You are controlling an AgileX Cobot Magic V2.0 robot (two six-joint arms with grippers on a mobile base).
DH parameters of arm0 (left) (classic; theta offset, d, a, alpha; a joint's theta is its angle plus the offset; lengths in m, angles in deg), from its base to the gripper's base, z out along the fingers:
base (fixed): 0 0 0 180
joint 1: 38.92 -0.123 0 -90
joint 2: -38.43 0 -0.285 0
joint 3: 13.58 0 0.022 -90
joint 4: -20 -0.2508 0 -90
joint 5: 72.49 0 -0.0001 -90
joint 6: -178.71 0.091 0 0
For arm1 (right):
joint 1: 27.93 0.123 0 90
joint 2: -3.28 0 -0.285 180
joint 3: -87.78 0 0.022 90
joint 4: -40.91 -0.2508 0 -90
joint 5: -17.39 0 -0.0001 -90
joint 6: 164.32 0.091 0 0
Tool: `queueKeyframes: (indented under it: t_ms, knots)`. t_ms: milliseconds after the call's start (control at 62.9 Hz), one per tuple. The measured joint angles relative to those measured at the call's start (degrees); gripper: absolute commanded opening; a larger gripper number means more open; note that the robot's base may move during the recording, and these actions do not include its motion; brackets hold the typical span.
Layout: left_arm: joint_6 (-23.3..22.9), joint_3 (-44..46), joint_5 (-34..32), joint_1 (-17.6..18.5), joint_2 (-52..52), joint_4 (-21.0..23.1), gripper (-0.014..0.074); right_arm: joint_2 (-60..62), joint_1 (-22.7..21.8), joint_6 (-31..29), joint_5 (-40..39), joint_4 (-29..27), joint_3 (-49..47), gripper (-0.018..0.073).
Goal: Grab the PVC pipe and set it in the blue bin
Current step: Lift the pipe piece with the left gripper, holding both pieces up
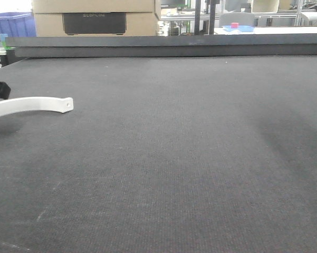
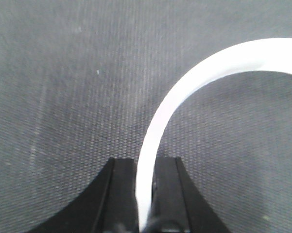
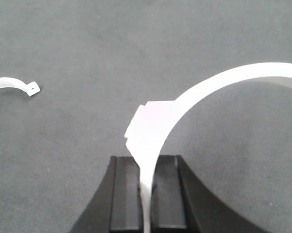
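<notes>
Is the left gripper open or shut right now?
Shut. In the left wrist view the left gripper has both fingers pressed against the sides of the white curved strip, no gap showing.

The left gripper (image 2: 146, 164) has two matte black fingers (image 2: 121, 194). Their inner faces are flat and straight, the tips are squared off, and the outer sides sweep outward in a smooth curve toward the base. The right gripper (image 3: 145, 162) is the same build, with blocky black fingers (image 3: 125, 194), a faint lengthwise seam on each and the same flared shoulders. In the front view only a rounded black lump (image 1: 0, 89) shows at the table's (image 1: 200, 158) left edge, probably part of the left gripper.
</notes>
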Motion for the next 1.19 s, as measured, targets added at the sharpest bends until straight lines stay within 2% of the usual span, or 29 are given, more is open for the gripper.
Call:
queueKeyframes:
  t_ms: [525,1193]
  knots:
    - [0.1,0.0,6.0,0.0,22.5,-0.5,-0.0111,7.5,0.0,-0.2,0.1,-0.1,0.0,-0.0168]
    - [0.1,-2.5,20.4,0.0,57.1,-0.5,-0.0111,18.4,0.0,-0.3,3.4,0.6,0.0,-0.0168]
